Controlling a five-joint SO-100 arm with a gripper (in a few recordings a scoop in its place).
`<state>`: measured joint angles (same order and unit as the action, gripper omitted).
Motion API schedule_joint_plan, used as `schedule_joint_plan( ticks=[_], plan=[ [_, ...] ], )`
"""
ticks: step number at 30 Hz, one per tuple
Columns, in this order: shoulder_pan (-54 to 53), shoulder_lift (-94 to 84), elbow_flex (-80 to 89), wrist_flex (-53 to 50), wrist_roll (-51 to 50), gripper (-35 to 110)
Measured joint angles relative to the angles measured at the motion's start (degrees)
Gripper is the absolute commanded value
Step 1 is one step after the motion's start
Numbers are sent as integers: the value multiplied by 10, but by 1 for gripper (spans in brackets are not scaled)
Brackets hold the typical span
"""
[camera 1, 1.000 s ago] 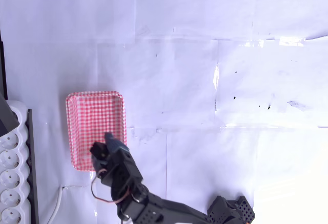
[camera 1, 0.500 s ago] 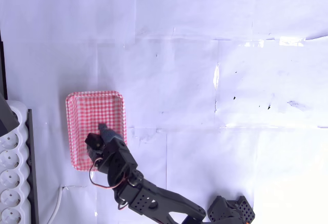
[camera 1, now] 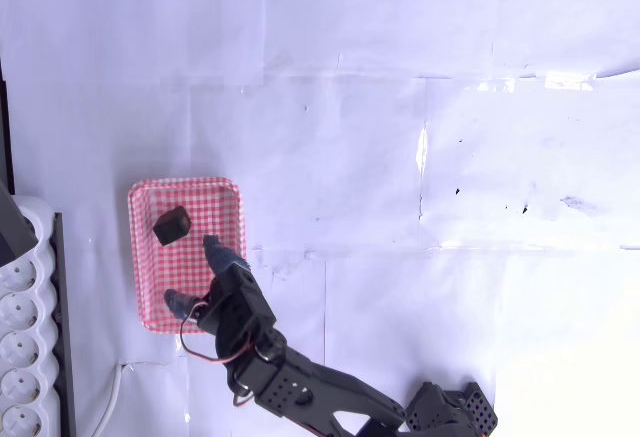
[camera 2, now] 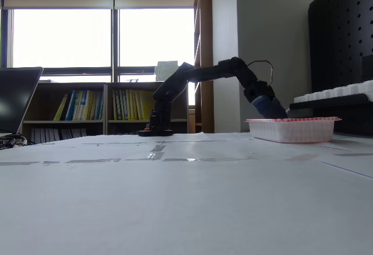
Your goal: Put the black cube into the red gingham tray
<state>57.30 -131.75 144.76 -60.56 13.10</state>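
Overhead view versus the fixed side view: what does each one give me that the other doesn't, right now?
The overhead view alone shows the black cube lying inside the red gingham tray, clear of the gripper, whose fingers are spread open over the tray. It also shows a white power strip at the left edge.

The fixed view alone shows the room behind: windows, a bookshelf and a laptop.

Both show the tray on the white table with the gripper reaching down into it.
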Motion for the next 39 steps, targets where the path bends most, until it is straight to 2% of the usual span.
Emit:
schedule_joint_plan(
  ticks=[6,8,10,12,16,21,26,32,39],
  plan=[
    [-35,212,-91,5,-6,34],
    [-61,307,-170,26,-25,27],
    [-100,408,-271,76,-44,18],
    [-151,519,-403,144,-60,0],
    [-267,752,-690,259,-49,0],
    [-397,994,-885,209,-21,0],
    [-507,1179,-1097,188,-89,0],
    [-550,1283,-1334,154,-136,0],
    [-551,1347,-1443,67,-134,0]
  ],
)
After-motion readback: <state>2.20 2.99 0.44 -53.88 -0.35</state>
